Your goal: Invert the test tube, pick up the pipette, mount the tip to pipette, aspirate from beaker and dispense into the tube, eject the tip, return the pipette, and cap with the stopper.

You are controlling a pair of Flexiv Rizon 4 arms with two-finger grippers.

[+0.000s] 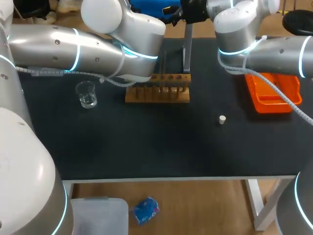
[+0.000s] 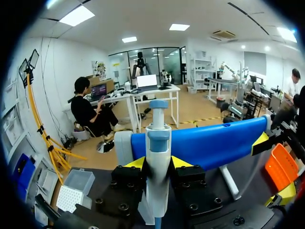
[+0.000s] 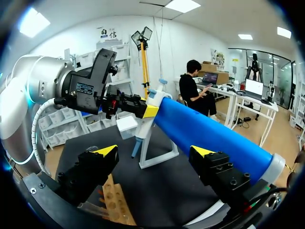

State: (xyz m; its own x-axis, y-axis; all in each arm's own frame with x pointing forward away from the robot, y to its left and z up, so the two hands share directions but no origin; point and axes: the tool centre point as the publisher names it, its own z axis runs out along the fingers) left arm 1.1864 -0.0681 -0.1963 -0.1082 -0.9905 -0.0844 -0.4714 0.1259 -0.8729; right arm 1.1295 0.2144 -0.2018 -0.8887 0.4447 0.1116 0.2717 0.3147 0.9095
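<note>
A white and blue pipette (image 2: 157, 157) stands upright between the yellow-tipped fingers of my left gripper (image 2: 157, 164), which is shut on it. It is right at the blue bar (image 2: 214, 143) of the pipette stand (image 1: 186, 49). From the right wrist, the same pipette (image 3: 145, 117) shows in the left gripper (image 3: 143, 109) at the bar's end. My right gripper (image 3: 155, 157) hangs open over the wooden rack (image 3: 112, 205), with nothing between its fingers. The glass beaker (image 1: 87, 94) stands at the left, and the white stopper (image 1: 222, 119) lies at the right. In the head view only the left gripper is hidden.
The wooden rack (image 1: 157, 88) sits mid-table in front of the stand. An orange tray (image 1: 271, 93) lies at the right, under my right arm. A white tip box (image 2: 69, 198) shows beside the left gripper. The table's front half holds only the stopper.
</note>
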